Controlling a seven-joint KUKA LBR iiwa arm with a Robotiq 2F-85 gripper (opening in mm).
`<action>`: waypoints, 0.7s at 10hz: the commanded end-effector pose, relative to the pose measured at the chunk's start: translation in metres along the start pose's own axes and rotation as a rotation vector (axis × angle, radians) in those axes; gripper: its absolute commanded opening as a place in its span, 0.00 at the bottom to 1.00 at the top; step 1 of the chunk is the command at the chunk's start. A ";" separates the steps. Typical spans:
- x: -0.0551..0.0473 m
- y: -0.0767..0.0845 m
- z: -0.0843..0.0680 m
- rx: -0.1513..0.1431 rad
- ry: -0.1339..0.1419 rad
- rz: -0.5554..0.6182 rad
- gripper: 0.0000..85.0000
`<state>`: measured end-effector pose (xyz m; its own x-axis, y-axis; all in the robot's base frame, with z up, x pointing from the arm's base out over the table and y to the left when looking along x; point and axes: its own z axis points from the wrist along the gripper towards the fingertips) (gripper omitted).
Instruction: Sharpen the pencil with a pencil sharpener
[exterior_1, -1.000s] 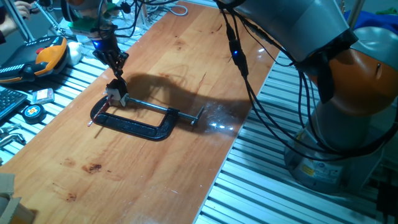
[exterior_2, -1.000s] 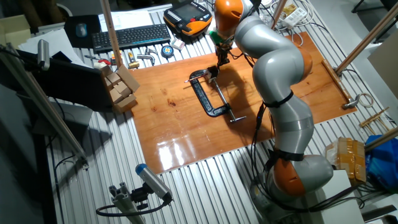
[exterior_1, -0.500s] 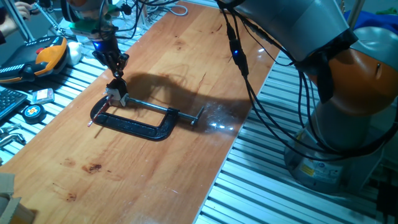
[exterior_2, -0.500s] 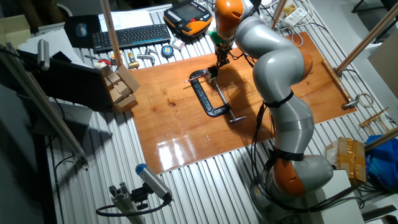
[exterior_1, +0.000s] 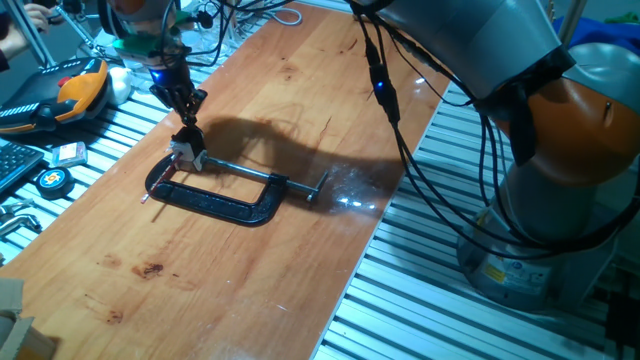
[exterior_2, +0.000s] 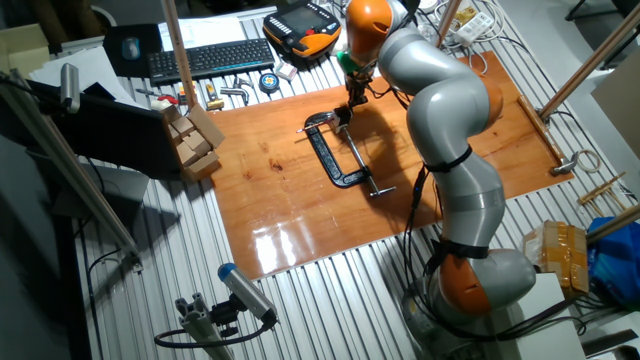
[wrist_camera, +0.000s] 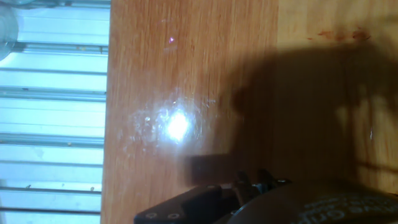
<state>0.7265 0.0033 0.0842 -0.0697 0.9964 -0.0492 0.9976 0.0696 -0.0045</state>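
Wooden board (exterior_1: 300, 120), tool (exterior_1: 187, 128) directly above sharpener (exterior_1: 187, 153)

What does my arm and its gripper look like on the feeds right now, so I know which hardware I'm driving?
The arm has rounded silver-grey links with orange bands at the joints. Black cables hang loosely beside it, one carrying a small blue light. The gripper is small and dark, with two slim black fingers, mounted below a green-tinted wrist section.

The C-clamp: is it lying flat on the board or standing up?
Lying flat. The C-clamp rests on its side on the wooden board, its screw rod level along the surface, in both fixed views.
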 end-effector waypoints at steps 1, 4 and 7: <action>0.000 0.001 0.000 -0.005 -0.001 0.000 0.20; 0.001 0.003 -0.001 -0.008 0.004 -0.003 0.40; 0.000 0.005 0.005 -0.016 0.010 -0.010 0.40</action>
<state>0.7312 0.0034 0.0790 -0.0815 0.9959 -0.0389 0.9966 0.0820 0.0118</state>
